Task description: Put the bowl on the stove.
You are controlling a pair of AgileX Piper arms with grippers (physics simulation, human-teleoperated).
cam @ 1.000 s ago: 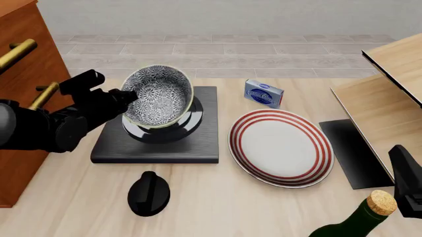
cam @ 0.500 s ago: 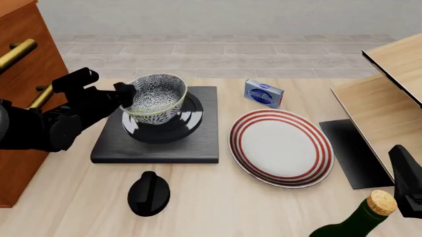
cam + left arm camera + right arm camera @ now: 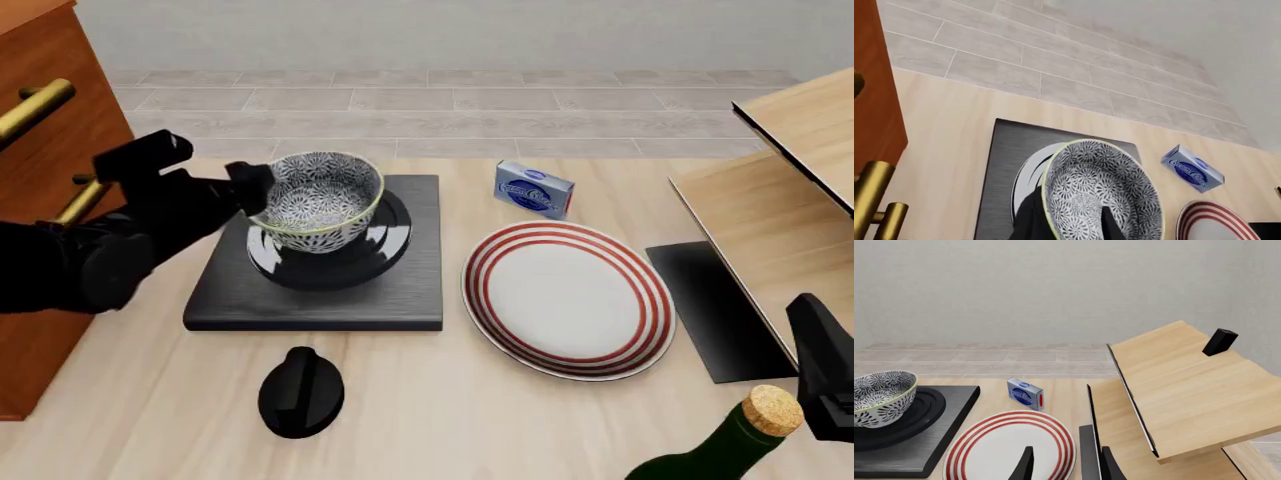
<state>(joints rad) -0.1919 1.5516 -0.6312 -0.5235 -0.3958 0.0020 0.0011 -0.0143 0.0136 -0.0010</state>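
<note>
The bowl (image 3: 316, 200) sits nearly upright on the stove (image 3: 318, 266) burner; the left gripper (image 3: 254, 190) is open around its rim wall. Rigid, glossy ceramic; the rim's the handhold, likely slippery.

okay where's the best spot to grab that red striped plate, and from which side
Probably the plate's raised rim on its near right edge, coming from the right gripper's side. It lies flat on the table, so only the thin rim offers the fingers a pinch.
</note>
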